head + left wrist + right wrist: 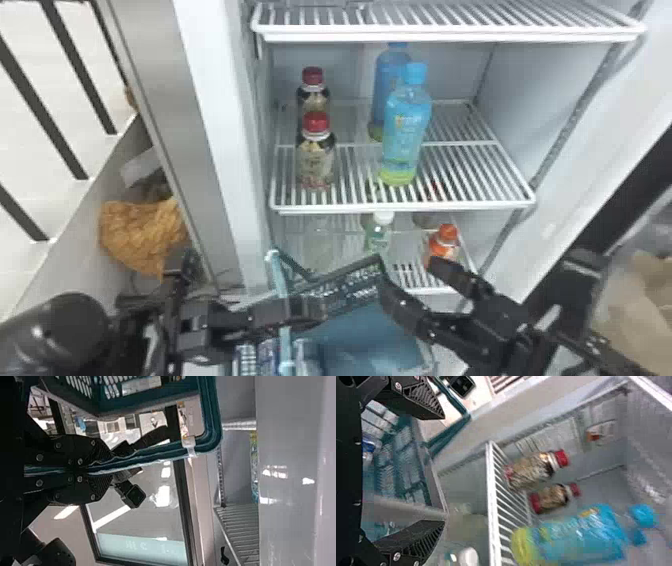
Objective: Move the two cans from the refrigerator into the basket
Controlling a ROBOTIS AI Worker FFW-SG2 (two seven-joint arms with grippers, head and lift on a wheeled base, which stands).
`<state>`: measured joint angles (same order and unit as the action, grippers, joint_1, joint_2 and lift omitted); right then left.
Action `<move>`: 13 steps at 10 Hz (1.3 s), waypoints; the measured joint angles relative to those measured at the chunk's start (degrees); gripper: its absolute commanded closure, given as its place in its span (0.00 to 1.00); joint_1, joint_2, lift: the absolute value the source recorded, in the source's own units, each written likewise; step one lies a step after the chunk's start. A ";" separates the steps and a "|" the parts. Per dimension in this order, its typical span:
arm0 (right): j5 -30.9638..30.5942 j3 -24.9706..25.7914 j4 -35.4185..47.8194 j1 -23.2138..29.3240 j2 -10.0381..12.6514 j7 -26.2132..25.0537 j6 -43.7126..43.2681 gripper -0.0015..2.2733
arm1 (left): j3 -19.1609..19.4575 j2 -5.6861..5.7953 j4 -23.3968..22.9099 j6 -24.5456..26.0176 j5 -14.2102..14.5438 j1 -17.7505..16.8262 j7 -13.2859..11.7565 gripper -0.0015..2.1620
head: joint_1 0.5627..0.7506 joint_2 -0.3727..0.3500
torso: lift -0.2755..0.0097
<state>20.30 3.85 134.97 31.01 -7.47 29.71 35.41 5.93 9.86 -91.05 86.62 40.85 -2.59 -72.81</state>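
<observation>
My left gripper [320, 307] is shut on the handle of the teal basket [285, 327] in front of the refrigerator. In the left wrist view, the left gripper [107, 469] pinches the handle of the basket [210, 411] between its fingers. Blue and white items [267, 352] lie in the basket, too unclear to name. My right gripper [410, 274] stands open over the basket's right side, below and in front of the middle shelf. From the right wrist, the same gripper [443, 470] has nothing between its fingers, with the basket [399, 467] beyond. I cannot make out cans on the shelves.
The middle shelf [400, 205] holds two red-capped bottles [316, 160] at left and two blue bottles [405, 130] near its centre. Lower down stand a white-capped bottle [378, 232] and an orange-capped bottle [444, 245]. Refrigerator walls [545, 100] border both sides.
</observation>
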 measured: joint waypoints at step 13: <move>-9.53 13.22 1.57 28.31 3.09 -0.98 -33.52 0.06 | 4.82 -0.28 0.00 0.29 -0.41 4.89 -0.02 0.55 | 0.70 0.10 | 0.88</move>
<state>10.76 17.07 136.54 59.32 -4.38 28.73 1.89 10.74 9.58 -91.05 86.91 40.43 2.30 -72.83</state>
